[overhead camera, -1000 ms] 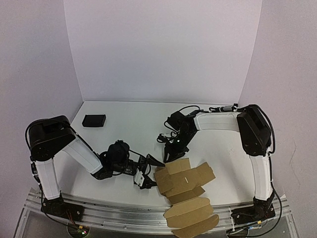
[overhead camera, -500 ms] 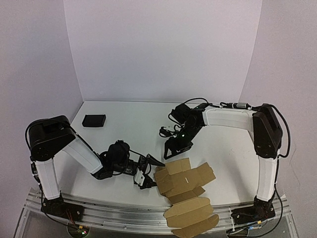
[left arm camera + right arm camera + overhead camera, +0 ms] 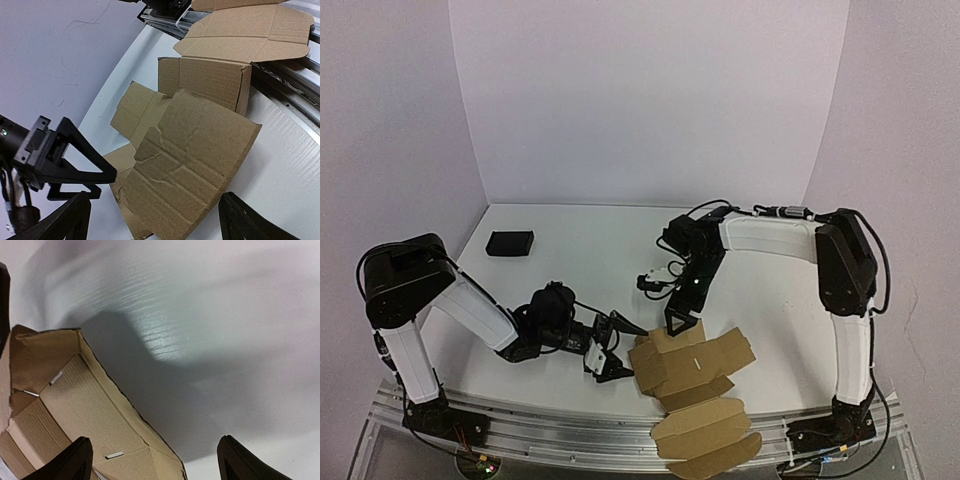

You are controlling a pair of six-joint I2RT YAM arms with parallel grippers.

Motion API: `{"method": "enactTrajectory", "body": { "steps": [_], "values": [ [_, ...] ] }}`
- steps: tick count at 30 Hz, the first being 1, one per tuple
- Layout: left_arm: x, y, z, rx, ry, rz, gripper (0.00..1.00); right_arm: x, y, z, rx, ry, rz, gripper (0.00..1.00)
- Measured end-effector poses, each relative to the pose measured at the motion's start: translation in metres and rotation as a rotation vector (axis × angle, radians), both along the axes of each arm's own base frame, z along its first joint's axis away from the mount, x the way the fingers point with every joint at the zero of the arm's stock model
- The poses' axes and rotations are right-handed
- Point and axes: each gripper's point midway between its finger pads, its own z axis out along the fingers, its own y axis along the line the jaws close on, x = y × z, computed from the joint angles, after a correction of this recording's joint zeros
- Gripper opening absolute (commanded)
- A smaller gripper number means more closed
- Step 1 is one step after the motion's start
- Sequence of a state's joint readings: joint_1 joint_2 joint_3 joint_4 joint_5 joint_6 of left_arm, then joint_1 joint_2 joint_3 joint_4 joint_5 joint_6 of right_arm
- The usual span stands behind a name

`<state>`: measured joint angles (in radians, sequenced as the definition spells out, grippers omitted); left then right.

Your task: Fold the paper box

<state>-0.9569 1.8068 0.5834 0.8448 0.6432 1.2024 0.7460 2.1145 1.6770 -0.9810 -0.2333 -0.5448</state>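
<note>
The paper box [image 3: 692, 362] is a brown cardboard sheet, partly folded, lying at the table's front edge with long flaps [image 3: 705, 440] hanging over the rail. My left gripper [image 3: 605, 347] lies low just left of it, open. In the left wrist view a creased flap [image 3: 195, 150] rises between and ahead of the left gripper's [image 3: 155, 222] spread fingers, with nothing pinching it. My right gripper [image 3: 678, 320] hangs open over the box's far edge. In the right wrist view the box's raised wall [image 3: 75, 405] runs down between the right gripper's [image 3: 155, 465] fingers.
A small black block [image 3: 510, 243] lies at the table's back left. White walls close in the back and both sides. The metal rail [image 3: 570, 435] runs along the front edge under the hanging flaps. The right gripper's black fingers [image 3: 75, 162] show at the left of the left wrist view.
The right gripper has opened wide and swung forward and up to the box's far edge. The left arm has shifted slightly, its gripper staying open beside the box.
</note>
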Motion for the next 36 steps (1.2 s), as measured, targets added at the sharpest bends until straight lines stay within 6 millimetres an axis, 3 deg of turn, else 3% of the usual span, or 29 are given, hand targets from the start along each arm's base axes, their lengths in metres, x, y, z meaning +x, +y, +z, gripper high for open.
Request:
{"method": "enactTrajectory", "body": {
  "steps": [5, 11, 19, 24, 29, 33, 36],
  "values": [
    [-0.003, 0.005, -0.002, 0.012, 0.014, 0.002, 0.92, -0.005, -0.002, -0.019, -0.030, 0.048, 0.101, 0.68],
    [-0.003, 0.008, -0.003, 0.027, 0.038, 0.025, 0.92, -0.013, -0.006, -0.020, -0.032, 0.070, 0.158, 0.29],
    [0.014, 0.011, 0.017, 0.006, 0.140, 0.170, 0.95, -0.010, -0.009, -0.021, -0.050, 0.047, 0.187, 0.00],
    [0.041, 0.022, 0.053, -0.067, 0.275, 0.354, 0.98, 0.001, -0.012, -0.012, -0.071, -0.028, 0.184, 0.00],
    [0.067, 0.042, 0.093, -0.180, 0.410, 0.489, 1.00, 0.025, -0.013, 0.029, -0.024, -0.244, 0.128, 0.00],
    [0.087, 0.058, 0.095, -0.206, 0.550, 0.588, 1.00, 0.034, -0.023, 0.068, 0.016, -0.457, 0.061, 0.00],
    [0.102, 0.069, 0.085, -0.207, 0.641, 0.667, 1.00, 0.038, -0.023, 0.082, 0.017, -0.597, 0.028, 0.00]
  ]
}}
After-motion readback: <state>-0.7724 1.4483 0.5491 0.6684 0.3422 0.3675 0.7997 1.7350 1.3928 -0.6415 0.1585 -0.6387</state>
